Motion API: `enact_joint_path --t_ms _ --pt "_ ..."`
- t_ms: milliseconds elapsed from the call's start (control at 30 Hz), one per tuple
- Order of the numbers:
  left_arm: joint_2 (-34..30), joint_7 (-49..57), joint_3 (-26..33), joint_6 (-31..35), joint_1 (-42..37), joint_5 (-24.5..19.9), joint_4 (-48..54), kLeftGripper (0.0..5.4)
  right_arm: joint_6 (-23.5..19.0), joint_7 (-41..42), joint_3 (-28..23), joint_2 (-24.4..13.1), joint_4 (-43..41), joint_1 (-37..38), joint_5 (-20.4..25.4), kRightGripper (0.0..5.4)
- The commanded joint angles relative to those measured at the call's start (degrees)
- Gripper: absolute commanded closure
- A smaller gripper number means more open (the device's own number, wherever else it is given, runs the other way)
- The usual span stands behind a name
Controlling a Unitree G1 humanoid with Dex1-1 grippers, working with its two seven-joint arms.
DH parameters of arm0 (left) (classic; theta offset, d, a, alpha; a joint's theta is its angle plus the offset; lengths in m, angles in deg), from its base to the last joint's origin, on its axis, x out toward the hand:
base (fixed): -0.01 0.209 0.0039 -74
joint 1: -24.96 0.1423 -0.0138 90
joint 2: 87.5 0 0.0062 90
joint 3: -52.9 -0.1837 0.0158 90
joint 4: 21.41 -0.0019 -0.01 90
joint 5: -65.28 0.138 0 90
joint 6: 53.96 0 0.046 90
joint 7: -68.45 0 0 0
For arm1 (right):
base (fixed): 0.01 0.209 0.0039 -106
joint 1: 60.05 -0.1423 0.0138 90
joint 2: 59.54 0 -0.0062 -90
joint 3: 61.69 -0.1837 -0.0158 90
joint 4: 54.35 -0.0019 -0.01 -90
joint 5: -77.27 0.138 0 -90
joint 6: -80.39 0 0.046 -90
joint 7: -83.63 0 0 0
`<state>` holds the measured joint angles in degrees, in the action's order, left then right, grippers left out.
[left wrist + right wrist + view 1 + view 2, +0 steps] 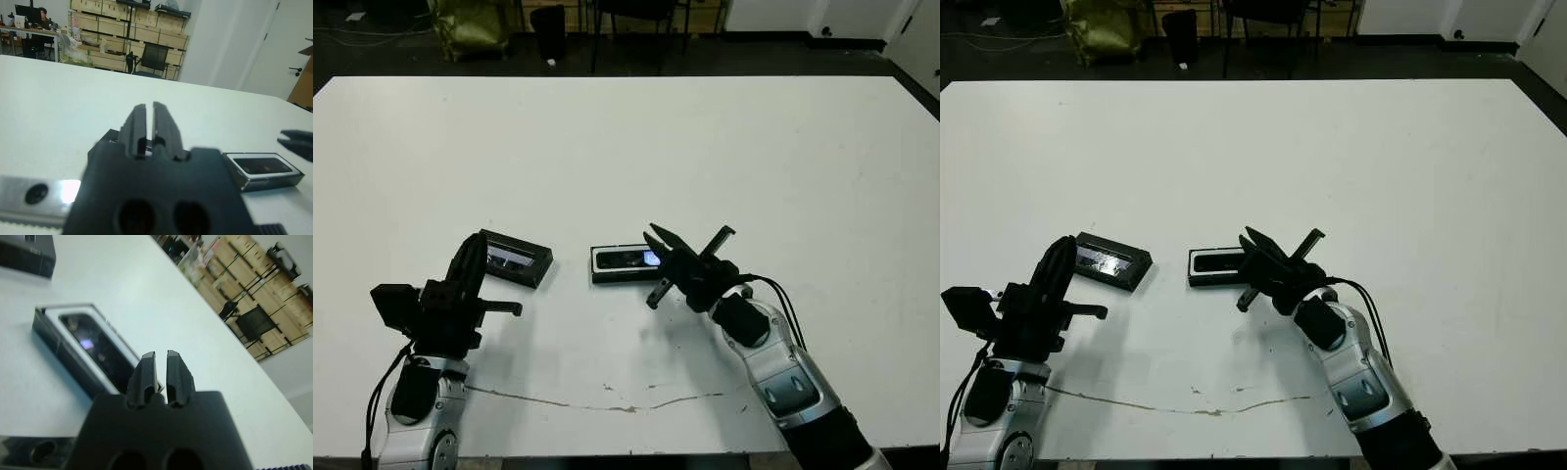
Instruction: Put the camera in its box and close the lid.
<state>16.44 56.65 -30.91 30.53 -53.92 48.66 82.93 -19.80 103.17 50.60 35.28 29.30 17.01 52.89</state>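
The box [598, 262], a black tray with white lining, lies near the table's middle, and the slim black camera [625, 260] rests inside it. The wrist view shows the camera [93, 345] as a dark glossy bar within the white rim. To the left of the box, the lid [516, 258] lies flat and apart from it, glossy strip up. My right gripper [656, 235] hovers at the box's right end, shut and holding nothing. Just short of the lid's left end is my left gripper [477, 243], also shut and empty.
A thin dark crack line [607, 403] runs across the table near its front edge. Beyond the far edge are chairs [155, 58] and shelves of cardboard boxes [98, 29]. A person [41, 14] sits at a desk far off.
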Motion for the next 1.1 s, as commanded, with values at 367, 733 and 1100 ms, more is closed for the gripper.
enact_joint_path --t_ms 367,733,1100 --pt "-0.6 -0.2 0.1 1.4 0.8 -0.5 -0.4 5.40 -3.8 4.7 3.0 -2.7 1.0 -0.8 -3.2 5.37" --pt "-0.3 -0.1 0.2 0.2 0.6 0.3 -1.2 5.40 -3.9 6.5 2.7 -3.7 0.0 -0.6 -2.6 5.37" --pt "-0.6 -0.1 0.4 1.1 0.8 -0.3 -0.7 5.40 2.8 -1.2 -5.2 0.9 -2.2 0.4 5.0 5.37"
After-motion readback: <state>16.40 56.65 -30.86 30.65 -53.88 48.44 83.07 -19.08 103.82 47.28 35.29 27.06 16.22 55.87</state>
